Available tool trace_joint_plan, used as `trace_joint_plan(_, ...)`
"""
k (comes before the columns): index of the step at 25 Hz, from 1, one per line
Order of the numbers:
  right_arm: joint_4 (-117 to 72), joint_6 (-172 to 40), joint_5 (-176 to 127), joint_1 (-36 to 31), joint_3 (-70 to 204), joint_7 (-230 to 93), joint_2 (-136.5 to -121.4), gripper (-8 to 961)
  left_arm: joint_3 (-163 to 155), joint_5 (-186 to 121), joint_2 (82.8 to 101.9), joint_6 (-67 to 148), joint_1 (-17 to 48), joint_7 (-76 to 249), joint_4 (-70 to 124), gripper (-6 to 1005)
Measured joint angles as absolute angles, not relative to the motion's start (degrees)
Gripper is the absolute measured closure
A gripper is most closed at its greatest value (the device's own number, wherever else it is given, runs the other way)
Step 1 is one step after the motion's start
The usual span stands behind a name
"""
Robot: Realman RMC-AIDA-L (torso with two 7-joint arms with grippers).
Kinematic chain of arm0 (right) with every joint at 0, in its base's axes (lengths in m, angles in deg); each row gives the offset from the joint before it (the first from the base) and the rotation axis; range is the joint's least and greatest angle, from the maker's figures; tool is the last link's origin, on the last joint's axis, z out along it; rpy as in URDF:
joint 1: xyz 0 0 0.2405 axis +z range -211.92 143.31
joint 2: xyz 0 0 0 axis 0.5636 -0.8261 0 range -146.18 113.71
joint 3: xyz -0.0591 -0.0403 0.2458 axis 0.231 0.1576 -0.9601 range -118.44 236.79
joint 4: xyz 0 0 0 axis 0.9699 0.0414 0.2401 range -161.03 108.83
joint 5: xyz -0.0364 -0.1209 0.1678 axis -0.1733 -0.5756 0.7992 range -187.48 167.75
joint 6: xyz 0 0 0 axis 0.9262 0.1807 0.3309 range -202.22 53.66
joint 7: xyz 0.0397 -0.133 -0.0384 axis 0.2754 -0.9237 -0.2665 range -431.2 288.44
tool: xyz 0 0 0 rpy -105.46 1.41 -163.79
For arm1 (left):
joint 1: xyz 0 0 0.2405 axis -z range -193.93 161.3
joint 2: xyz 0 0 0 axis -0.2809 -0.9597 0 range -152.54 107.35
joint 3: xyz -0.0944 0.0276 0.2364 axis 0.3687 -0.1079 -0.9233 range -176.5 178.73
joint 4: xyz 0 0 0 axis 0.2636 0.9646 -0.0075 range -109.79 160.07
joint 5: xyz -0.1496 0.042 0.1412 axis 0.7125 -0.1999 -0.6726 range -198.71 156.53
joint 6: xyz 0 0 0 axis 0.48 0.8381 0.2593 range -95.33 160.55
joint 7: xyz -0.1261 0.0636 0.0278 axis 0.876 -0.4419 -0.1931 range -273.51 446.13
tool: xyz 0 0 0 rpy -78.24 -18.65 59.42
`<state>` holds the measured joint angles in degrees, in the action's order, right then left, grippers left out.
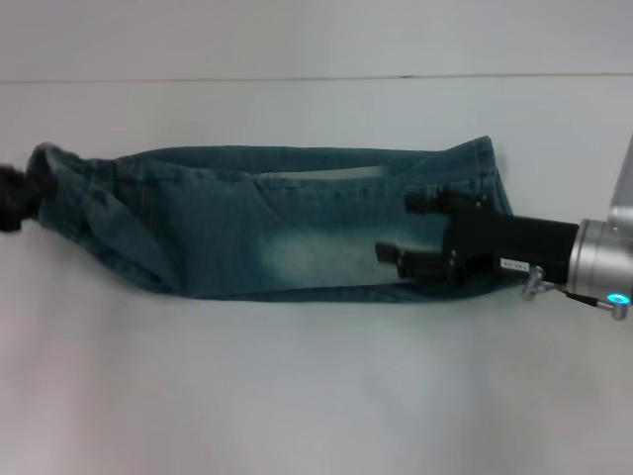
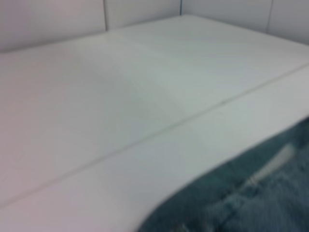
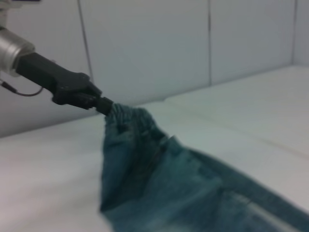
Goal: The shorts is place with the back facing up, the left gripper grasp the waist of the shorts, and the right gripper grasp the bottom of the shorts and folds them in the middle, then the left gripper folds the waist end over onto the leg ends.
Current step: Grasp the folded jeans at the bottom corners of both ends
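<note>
The blue-green faded denim shorts lie folded lengthwise on the white table, the black left gripper pinching the ruffled waist up, while the black right gripper hovers with fingers spread, holding nothing.

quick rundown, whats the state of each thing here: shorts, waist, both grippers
shorts: folded lengthwise into a long narrow strip on the white table
waist: bunched, lifted off the table
left gripper: shut on the waist
right gripper: open, over the leg ends, holding nothing
</note>
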<state>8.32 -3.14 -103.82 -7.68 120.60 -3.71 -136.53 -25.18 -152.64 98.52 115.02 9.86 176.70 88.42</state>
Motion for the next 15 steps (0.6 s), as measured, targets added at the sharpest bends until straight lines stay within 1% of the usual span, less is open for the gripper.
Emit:
trace_joint_plan(4,-0.91,-8.64,-94.97,-4.76,120.6,-13.8,-136.62,119,-25.07,-152.59,97.41,118.54,11.99,181.22,91.9,940)
trace_joint_plan(8,-13.9,-14.25,-83.92,0.57,120.52,-28.69,-137.13,126,-25.48,-152.56,97.38,120.11,14.14,186.85,95.67,937)
trace_joint_plan(9,-13.9,-14.25,-83.92,0.57,120.52,-28.69,-137.13,158,-25.81,-152.58,97.44,120.29,14.56,187.99,96.42,936)
trace_joint_plan(11,-19.59,-15.24,-79.42,3.77,120.55,-35.18,-137.22,222,-27.08,-152.78,97.54,120.6,15.17,189.05,97.43,934)
trace_joint_plan(15,-20.98,-14.68,-79.16,4.68,120.71,-35.91,-137.17,349,-29.74,-153.58,97.35,120.08,14.71,190.42,98.17,931)
